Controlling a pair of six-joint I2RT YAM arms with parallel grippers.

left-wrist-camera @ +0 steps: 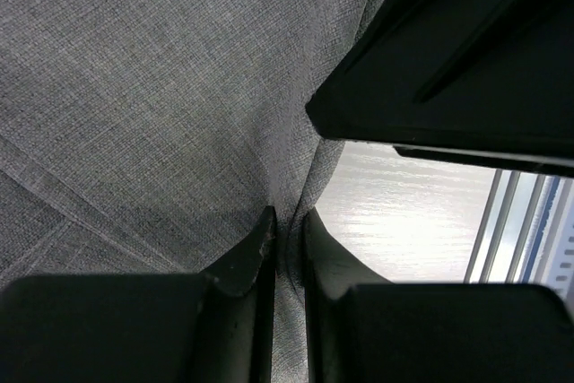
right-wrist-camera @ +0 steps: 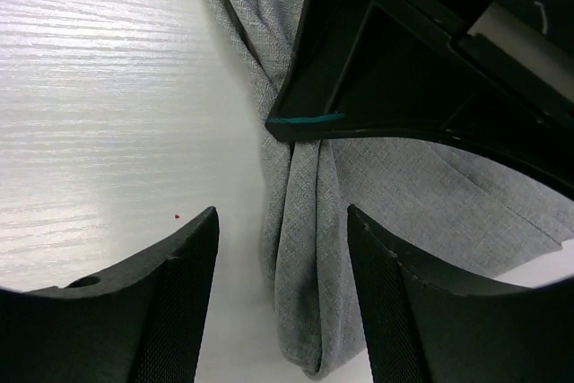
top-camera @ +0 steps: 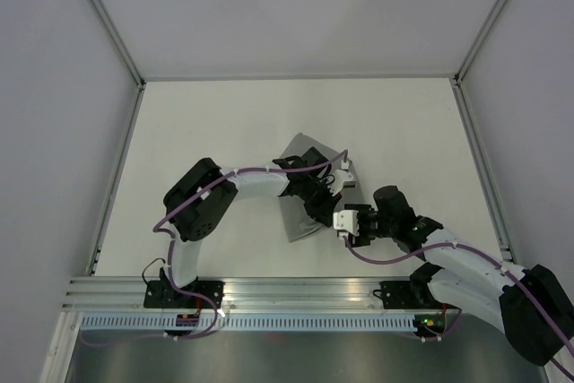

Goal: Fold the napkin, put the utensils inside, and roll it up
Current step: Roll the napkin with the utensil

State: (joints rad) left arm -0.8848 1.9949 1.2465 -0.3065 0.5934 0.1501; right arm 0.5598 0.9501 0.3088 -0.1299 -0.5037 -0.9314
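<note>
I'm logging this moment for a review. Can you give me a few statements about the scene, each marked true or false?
1. The left gripper pinches a fold of the napkin. True.
2. The right gripper is shut on the napkin. False: its jaws stand open, with a bunched edge of the cloth between them.
3. The napkin lies flat and fully spread out. False: it is gathered and creased under the two arms.
4. No utensils show in any view. True.
</note>
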